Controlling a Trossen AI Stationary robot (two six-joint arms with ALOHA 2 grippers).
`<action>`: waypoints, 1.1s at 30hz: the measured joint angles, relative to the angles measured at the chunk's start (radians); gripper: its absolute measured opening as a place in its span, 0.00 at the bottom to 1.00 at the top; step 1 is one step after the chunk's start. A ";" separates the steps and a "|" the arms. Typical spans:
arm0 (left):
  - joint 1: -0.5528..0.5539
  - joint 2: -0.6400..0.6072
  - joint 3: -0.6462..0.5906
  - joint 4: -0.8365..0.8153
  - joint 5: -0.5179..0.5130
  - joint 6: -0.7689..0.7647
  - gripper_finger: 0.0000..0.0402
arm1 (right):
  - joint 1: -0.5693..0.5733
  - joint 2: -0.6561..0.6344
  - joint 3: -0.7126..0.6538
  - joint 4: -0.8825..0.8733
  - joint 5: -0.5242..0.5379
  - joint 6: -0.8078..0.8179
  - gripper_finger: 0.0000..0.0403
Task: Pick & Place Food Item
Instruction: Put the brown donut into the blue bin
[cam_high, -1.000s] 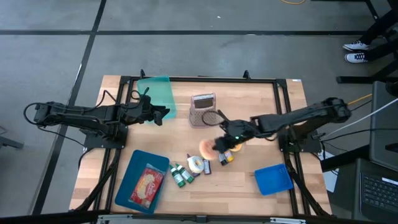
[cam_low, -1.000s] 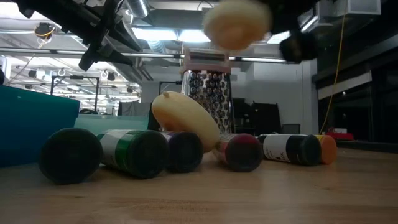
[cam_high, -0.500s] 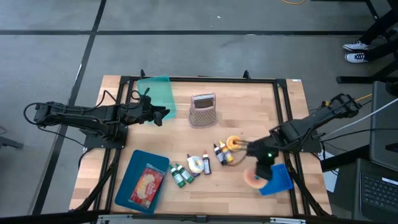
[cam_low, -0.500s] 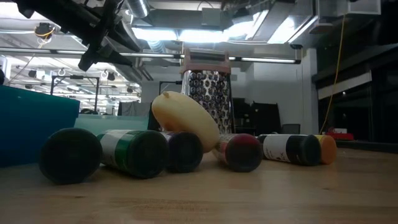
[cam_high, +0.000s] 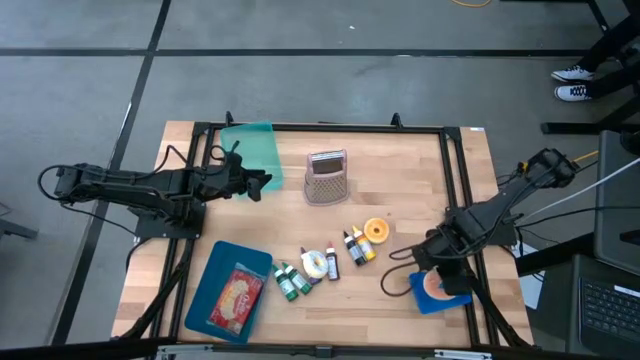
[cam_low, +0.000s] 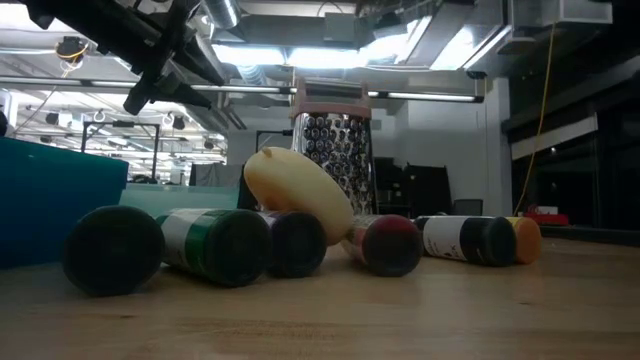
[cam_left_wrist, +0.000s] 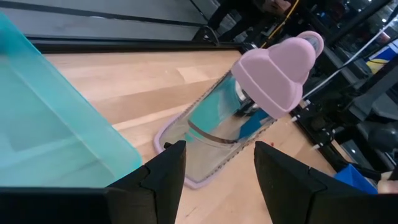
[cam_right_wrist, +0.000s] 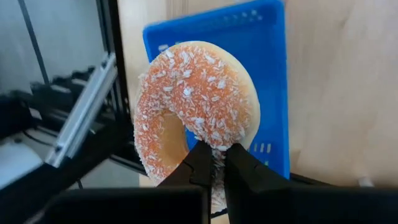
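Observation:
An orange donut with white flakes (cam_right_wrist: 193, 106) hangs in my shut right gripper (cam_right_wrist: 214, 163) over the blue tray (cam_right_wrist: 267, 74). In the high view that gripper (cam_high: 432, 272) is at the table's near right, above the tray (cam_high: 418, 297). My left gripper (cam_high: 262, 183) waits open at the far left, between the teal bin (cam_high: 250, 150) and the pink-handled grater (cam_left_wrist: 249, 93). Its fingers touch nothing. My right gripper pinches the donut's ring on the side nearest the wrist (cam_right_wrist: 211, 142) between its two fingertips. The fingers slant steeply down from above. The donut is lifted clear over the blue tray, tilted with its flaked face toward the wrist camera.
An orange ring-shaped item (cam_high: 376, 231), several small bottles (cam_high: 355, 248) and a pale round item (cam_low: 297, 195) lie mid-table. A blue bin with a red packet (cam_high: 232, 290) sits near left. A black frame rail (cam_right_wrist: 81, 118) runs beside the tray.
My right gripper has carried the donut from the table's middle toward the near right corner and tipped from nearly level to pointing steeply down over the blue tray. It has left the low view. The orange ring it covered now shows.

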 joint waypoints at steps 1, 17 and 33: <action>0.000 0.000 0.000 0.000 -0.005 -0.003 0.46 | 0.006 0.000 -0.016 0.008 -0.005 -0.008 0.03; 0.000 0.000 0.000 -0.010 -0.026 -0.026 0.46 | 0.024 0.000 -0.262 0.289 -0.024 -0.041 0.03; 0.000 0.000 0.000 -0.047 -0.023 -0.037 0.46 | 0.024 0.000 -0.299 0.334 0.008 0.063 0.40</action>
